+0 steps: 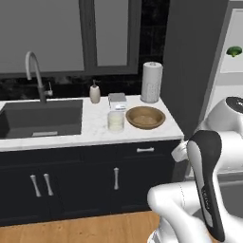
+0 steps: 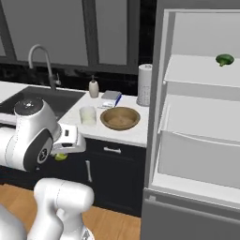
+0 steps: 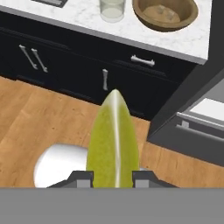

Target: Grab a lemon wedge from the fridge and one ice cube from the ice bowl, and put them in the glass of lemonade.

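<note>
In the hand view my gripper (image 3: 113, 178) is shut on the lemon wedge (image 3: 113, 140), a yellow-green pointed slice standing up between the two dark fingertips. In the right base view a bit of the lemon wedge (image 2: 60, 157) peeks out under the white hand, in front of the dark cabinets. The glass of lemonade (image 1: 116, 120) (image 2: 87, 115) (image 3: 112, 9) stands on the white counter near its front edge. Just right of it sits the brown wooden ice bowl (image 1: 145, 117) (image 2: 120, 117) (image 3: 165, 14). The fridge (image 2: 197, 126) stands open at the right, its white shelves showing.
A green broccoli floret (image 2: 224, 59) (image 1: 234, 51) lies on an upper fridge shelf. A paper towel roll (image 1: 151, 81), soap bottle (image 1: 95, 92) and small box (image 1: 117, 100) stand behind the glass. The sink (image 1: 40, 118) and faucet (image 1: 34, 71) lie left. Dark cabinets (image 3: 105, 74) front the counter.
</note>
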Motion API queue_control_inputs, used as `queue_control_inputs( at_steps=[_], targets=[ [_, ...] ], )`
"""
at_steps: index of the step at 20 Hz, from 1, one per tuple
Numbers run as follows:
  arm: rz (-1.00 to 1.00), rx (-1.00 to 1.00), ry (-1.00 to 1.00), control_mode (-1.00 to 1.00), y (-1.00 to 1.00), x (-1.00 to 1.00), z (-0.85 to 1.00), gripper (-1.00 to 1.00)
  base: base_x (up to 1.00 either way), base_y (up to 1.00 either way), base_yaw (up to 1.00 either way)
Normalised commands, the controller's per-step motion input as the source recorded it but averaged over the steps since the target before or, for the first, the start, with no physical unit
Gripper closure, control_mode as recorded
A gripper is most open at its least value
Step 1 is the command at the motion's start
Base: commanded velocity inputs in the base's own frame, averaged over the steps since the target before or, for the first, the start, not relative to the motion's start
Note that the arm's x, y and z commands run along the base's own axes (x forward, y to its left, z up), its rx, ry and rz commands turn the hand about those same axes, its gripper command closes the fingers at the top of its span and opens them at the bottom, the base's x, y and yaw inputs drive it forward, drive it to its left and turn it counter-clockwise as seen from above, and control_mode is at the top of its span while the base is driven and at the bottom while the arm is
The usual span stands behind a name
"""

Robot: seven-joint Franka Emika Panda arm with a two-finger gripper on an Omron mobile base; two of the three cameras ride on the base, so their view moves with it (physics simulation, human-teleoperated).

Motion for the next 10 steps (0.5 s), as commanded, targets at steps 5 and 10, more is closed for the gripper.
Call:
queue_control_inputs(
  at_steps=[5, 10],
  targets=[
    [0.00, 0.00, 0.00, 1.00, 0.00, 0.00, 0.00, 1.00, 0.57, 0.23, -0.23],
    [0.00, 0.00, 0.00, 1.00, 0.00, 0.00, 0.00, 1.00, 0.69, 0.40, -0.26]
  ],
)
